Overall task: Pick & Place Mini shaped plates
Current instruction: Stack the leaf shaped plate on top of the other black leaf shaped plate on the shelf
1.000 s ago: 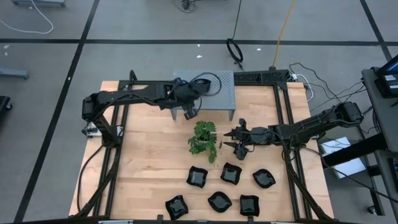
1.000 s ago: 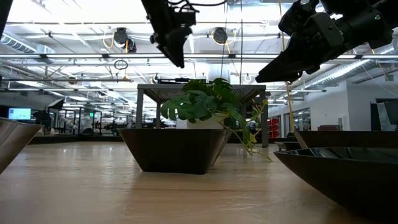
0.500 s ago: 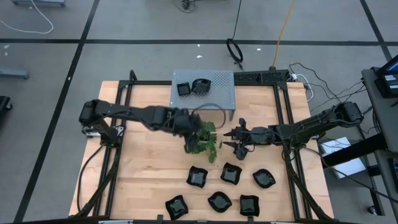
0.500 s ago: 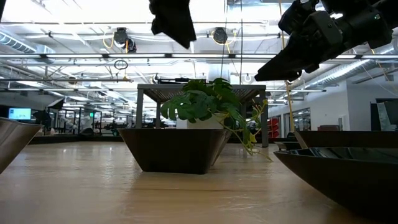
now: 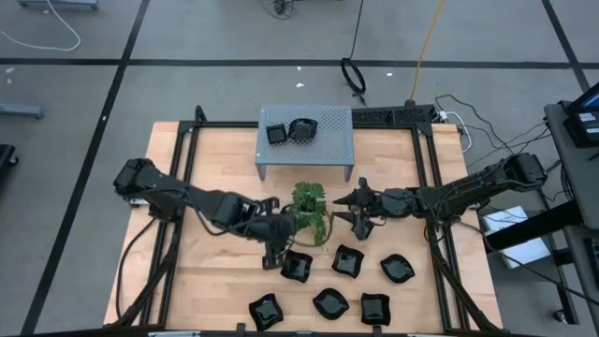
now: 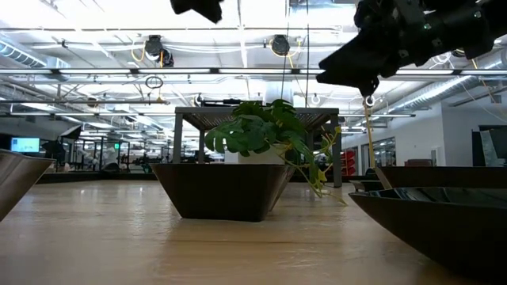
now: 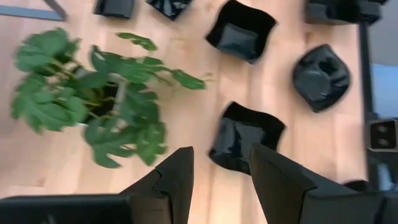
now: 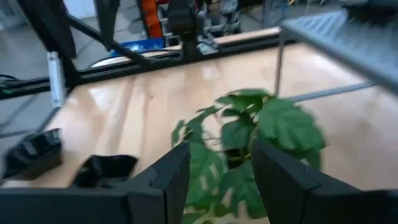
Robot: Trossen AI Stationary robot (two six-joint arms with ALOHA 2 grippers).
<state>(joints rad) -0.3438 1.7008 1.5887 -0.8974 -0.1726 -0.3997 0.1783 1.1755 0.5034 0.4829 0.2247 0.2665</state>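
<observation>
Two grippers are mine, and both stand with their fingers spread, nothing between them. My left gripper (image 5: 272, 255) hangs high over the bare wood, just short of the nearest black plate (image 5: 298, 267), which my left wrist view shows right ahead of my fingertips (image 7: 178, 163). My right gripper (image 5: 362, 218) hovers well above the plates, pointing toward the leafy plant (image 5: 309, 211) that stands between my two grippers.

Beneath me lies a pale wooden table (image 5: 215, 159) edged by a black frame; beyond it is a grey floor with dark lines and loose cables, and the low view looks across to a bright hall with ceiling pipes.

My left arm reaches from the table's left edge, stretched long toward the middle; my right arm comes in from the right side, nearly level.

Eight plates lie near my grippers on the wood, six in two rows of three and two under my right gripper. Two more (image 5: 290, 131) rest on the one grey perforated shelf (image 5: 332, 140), well beyond the plant.
</observation>
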